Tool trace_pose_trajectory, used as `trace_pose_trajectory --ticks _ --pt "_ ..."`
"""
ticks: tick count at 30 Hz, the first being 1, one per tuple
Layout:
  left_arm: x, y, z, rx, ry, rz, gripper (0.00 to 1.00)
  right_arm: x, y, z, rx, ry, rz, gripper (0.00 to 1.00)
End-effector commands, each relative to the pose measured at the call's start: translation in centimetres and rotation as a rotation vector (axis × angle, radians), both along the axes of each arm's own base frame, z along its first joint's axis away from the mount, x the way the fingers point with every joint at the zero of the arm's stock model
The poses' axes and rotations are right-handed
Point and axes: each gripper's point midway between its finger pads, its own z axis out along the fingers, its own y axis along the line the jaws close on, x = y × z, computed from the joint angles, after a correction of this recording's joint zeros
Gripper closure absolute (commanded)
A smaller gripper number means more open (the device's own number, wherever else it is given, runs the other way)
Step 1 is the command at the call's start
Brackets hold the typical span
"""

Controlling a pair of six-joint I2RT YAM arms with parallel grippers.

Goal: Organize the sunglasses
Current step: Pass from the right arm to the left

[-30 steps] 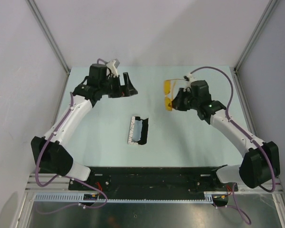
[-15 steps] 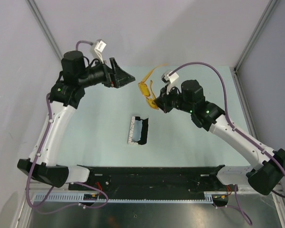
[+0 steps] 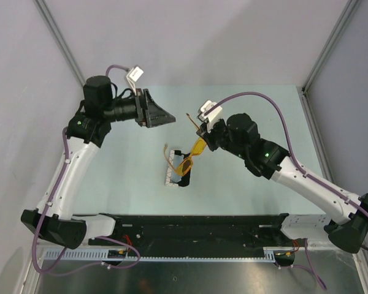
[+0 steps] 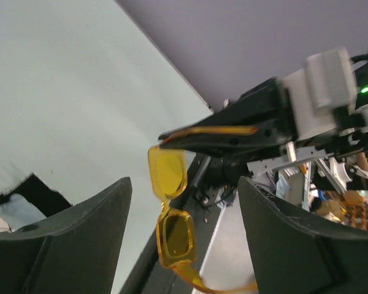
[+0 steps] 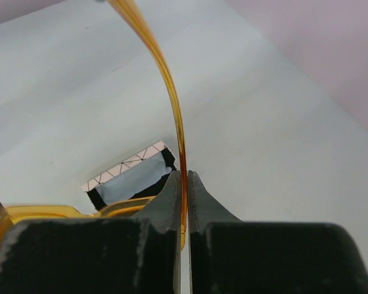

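We find the right gripper (image 5: 184,184) pinched tight on one slim arm of the sunglasses (image 3: 193,153). The frame hangs lens-down from it, over the white case (image 3: 170,173), which lies opened near the middle of the table (image 3: 251,110). We can tell that the lenses do not touch the case. The left gripper (image 3: 165,115) hovers raised, fingers spread wide, gripping nothing, and points at the sunglasses.
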Motion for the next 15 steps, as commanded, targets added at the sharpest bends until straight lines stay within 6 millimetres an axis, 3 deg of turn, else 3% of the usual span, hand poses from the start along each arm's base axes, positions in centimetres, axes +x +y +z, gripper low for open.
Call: trace_pose_trajectory --ticks 1,7,10,15 --pt "-1.9 0.2 -0.5 -0.01 -0.007 -0.049 0.23 0.4 -0.8 5.1 0.069 -0.133 -0.041 1.0" --pt "-2.6 0.7 0.2 0.0 -0.081 -0.041 0.09 0.8 -0.7 5.6 0.1 -0.134 -0.064 1.0" --pt "-2.2 1.0 0.4 0.011 -0.103 -0.002 0.06 0.9 -0.7 5.8 0.107 -0.14 -0.069 1.0" --pt "-0.7 1.4 0.1 0.027 -0.086 0.076 0.05 -0.2 -0.4 7.9 0.142 -0.204 -0.015 1.0"
